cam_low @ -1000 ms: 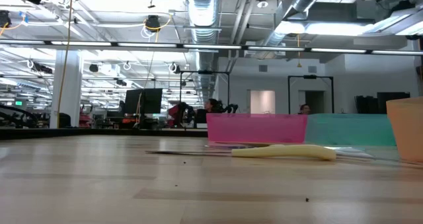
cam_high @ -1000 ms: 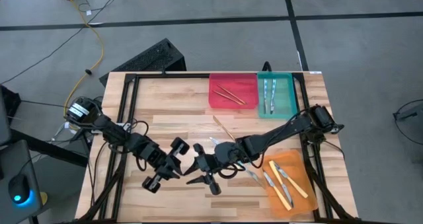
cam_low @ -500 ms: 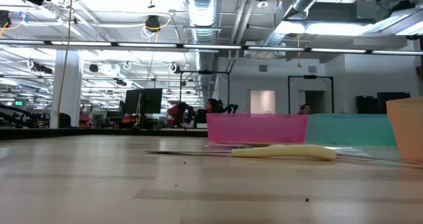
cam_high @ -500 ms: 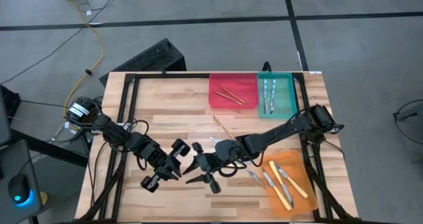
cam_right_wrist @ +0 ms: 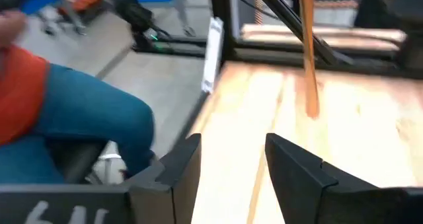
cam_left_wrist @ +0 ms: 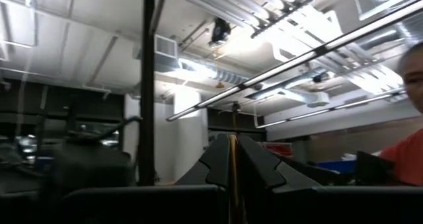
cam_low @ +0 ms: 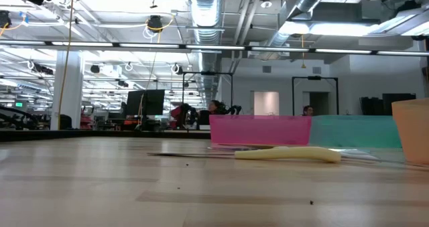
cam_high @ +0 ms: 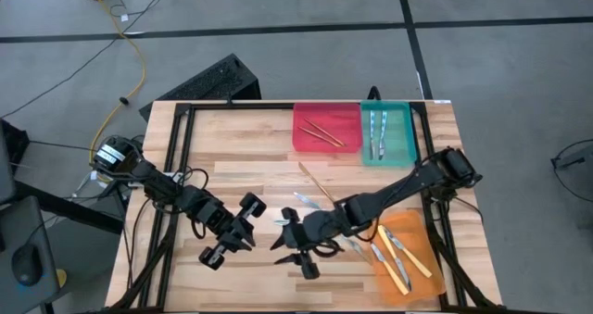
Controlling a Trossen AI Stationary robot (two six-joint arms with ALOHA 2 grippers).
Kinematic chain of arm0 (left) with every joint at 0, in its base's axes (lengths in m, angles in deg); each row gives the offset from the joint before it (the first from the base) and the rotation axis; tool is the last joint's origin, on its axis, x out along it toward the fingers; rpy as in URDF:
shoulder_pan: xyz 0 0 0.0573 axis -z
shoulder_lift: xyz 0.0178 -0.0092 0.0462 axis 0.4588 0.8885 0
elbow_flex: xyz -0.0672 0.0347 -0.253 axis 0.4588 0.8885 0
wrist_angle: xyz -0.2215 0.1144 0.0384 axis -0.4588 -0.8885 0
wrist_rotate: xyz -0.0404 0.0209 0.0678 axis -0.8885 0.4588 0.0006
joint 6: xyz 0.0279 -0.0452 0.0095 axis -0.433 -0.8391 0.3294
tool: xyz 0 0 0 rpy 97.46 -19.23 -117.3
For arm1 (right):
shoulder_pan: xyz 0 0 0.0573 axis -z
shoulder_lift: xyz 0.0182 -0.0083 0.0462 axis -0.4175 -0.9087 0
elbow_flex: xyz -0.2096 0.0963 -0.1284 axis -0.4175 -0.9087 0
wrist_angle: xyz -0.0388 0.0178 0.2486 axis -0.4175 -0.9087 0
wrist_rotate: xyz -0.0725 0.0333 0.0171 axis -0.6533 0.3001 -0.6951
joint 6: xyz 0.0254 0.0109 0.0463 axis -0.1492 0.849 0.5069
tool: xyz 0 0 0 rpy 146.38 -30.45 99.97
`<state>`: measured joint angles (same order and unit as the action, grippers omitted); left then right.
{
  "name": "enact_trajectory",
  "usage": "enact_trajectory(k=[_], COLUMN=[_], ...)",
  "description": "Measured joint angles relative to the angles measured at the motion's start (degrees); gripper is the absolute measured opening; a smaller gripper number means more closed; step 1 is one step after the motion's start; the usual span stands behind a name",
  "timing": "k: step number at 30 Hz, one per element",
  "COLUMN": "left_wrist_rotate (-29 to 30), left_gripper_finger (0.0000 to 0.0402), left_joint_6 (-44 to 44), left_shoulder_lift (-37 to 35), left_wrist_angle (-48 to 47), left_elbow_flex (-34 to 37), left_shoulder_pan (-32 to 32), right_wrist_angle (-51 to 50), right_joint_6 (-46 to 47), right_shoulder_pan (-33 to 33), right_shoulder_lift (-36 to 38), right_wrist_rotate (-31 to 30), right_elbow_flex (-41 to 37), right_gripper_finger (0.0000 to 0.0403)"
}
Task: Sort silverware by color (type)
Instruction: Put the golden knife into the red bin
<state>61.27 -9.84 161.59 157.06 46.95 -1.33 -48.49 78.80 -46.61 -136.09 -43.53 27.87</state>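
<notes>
**Right claw has let go and backed off; stick now with left arm**

Observed: against the frames of a second ago, the right gripper (cam_high: 283, 239) has drawn away from the left gripper (cam_high: 247, 219); the two were nearly tip to tip in mid-table, and now a clear gap of bare table (cam_high: 232, 157) lies between them; right fingers have spread wider and, in its wrist view, stand apart with nothing between them; left arm has not shifted.

Left claw: pressed together; its wrist view shows a thin tan line in the seam between the fingers, taken to be a wooden stick (cam_right_wrist: 308, 59); the same stick stands upright ahead of the right claw in the right wrist view.

Reading: looks like a completed hand-over, right to left; judgement only, since the stick cannot be made out in the overhead view.

Elsewhere, unchanged: red tray (cam_high: 347, 143) holds two sticks; teal tray (cam_high: 400, 152) holds the blue-handled pieces (cam_high: 376, 133); orange tray (cam_high: 417, 226) holds yellow-handled knives (cam_high: 400, 263); one loose stick (cam_high: 313, 179) and a few loose utensils lie mid-table, between the trays and the claws.

Consequence: stick belongs in the red tray, well apart from the left claw; right arm is free for the next loose piece.
</notes>
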Motion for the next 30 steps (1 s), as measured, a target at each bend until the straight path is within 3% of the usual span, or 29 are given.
enact_trajectory(k=[4, 10, 25, 30], left_wrist_rotate=[3.1, 2.2, -3.2, -5.5], left_gripper_finger=[0.0, 0.0, 0.0, 0.0], left_joint_6=[2.6, 0.9, 1.1, -0.8], left_shoulder_lift=[0.0, 0.0, -0.1, -0.1], left_wrist_angle=[0.0, 0.0, 0.0, 0.0], left_elbow_flex=[-0.4, -4.2, -5.2, -5.2], left_shoulder_pan=[0.1, 0.2, 0.2, 0.2], right_wrist_angle=[-3.2, -5.6, 1.0, 1.0], right_joint_6=[-0.5, -5.0, -14.4, -18.4], right_shoulder_pan=[-1.4, -3.1, -3.2, -3.1], right_shoulder_lift=[1.5, 1.5, 1.5, 1.5], right_wrist_rotate=[-8.2, -18.4, -19.7, -16.1], right_elbow_flex=[0.0, 0.0, 0.0, 0.0], right_gripper_finger=[0.0216, 0.0234, 0.0235, 0.0235])
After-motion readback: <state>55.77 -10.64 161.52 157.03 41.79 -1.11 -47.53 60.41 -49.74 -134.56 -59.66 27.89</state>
